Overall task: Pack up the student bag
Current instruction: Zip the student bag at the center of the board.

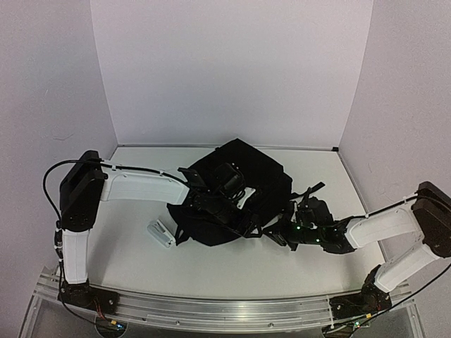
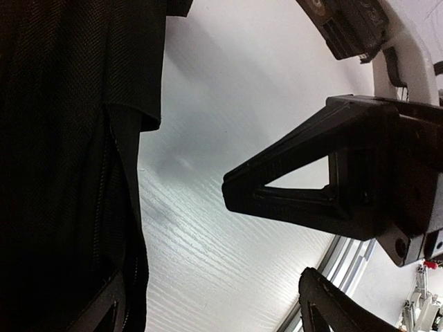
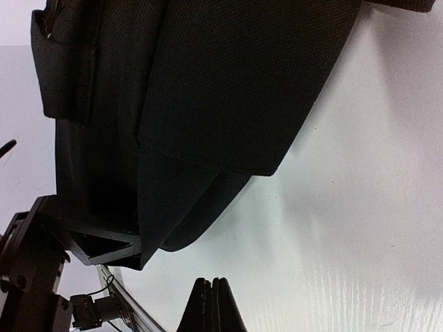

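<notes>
The student bag [image 1: 243, 184], soft black fabric, lies in the middle of the table. It fills the left of the left wrist view [image 2: 69, 173] and the top of the right wrist view [image 3: 208, 90]. My left gripper [image 1: 239, 222] is at the bag's near edge. It is open [image 2: 264, 234], with the bag's edge and bare table between its fingers [image 2: 291, 197]. My right gripper [image 1: 273, 232] sits low just right of the bag's near corner, shut [image 3: 213, 282] and holding nothing. One left finger [image 3: 104, 249] touches the bag's lower edge.
A small white object [image 1: 161, 234] lies on the table left of the bag. Black straps [image 1: 310, 190] trail off the bag's right side near my right arm. White walls enclose the table on three sides. A metal rail [image 1: 211, 306] runs along the near edge.
</notes>
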You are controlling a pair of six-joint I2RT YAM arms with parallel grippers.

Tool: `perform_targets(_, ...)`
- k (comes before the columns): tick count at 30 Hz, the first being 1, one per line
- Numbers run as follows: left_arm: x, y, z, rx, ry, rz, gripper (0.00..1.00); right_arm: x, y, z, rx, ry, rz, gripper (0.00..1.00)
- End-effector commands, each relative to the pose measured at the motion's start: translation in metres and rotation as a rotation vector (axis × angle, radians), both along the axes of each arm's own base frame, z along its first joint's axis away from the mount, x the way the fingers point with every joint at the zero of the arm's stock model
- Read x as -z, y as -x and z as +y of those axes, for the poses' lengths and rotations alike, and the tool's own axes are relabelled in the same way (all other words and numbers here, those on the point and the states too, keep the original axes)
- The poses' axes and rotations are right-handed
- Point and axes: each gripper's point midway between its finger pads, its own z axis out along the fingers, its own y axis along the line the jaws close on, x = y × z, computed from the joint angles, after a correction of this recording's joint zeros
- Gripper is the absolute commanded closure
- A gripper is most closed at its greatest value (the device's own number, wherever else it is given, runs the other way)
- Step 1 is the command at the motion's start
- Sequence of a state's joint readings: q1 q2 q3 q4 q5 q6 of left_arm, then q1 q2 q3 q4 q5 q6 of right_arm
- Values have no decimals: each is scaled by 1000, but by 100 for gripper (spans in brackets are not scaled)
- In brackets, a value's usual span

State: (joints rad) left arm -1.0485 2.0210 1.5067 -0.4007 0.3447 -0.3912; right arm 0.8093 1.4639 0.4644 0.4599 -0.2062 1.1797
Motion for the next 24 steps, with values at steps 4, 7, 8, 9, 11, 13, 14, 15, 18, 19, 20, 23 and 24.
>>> perform_targets(4,4,-13,-17,-47,11,18,11,-20,-5,-2,33,-48,-52,100)
perform_targets(7,6,-22,-19,-83,2,12,11,-24,-5,-4,40,-58,-59,100)
perform_targets(8,6,-24,-20,-93,1,8,10,-26,-5,-5,43,-62,-64,100)
perform_targets(9,5,-27,-21,-103,6,0,10,-27,-5,-6,47,-64,-66,100)
perform_targets(11,0,-29,-25,-115,41,-5,10,-28,-4,-8,55,-68,-68,100)
perform_targets(13,-7,-30,-33,-116,89,-1,10,-28,-2,-11,60,-70,-68,100)
perform_targets(14,-9,-31,-37,-117,108,2,10,-28,-2,-12,62,-70,-68,100)
perform_targets(15,-12,-31,-39,-118,123,2,10,-28,-1,-12,64,-71,-69,100)
perform_targets(18,-26,-34,-47,-118,202,-18,10,-29,-1,-15,71,-73,-71,100)
perform_targets(19,-34,-35,-50,-118,238,-29,10,-29,-1,-16,74,-72,-71,100)
perform_targets(20,-42,-36,-52,-115,271,-35,10,-29,-1,-16,75,-73,-71,100)
perform_targets(23,-70,-36,-57,-113,373,-60,10,-27,0,-16,75,-70,-67,100)
perform_targets(24,-80,-37,-58,-120,414,-68,10,-27,0,-16,75,-70,-66,100)
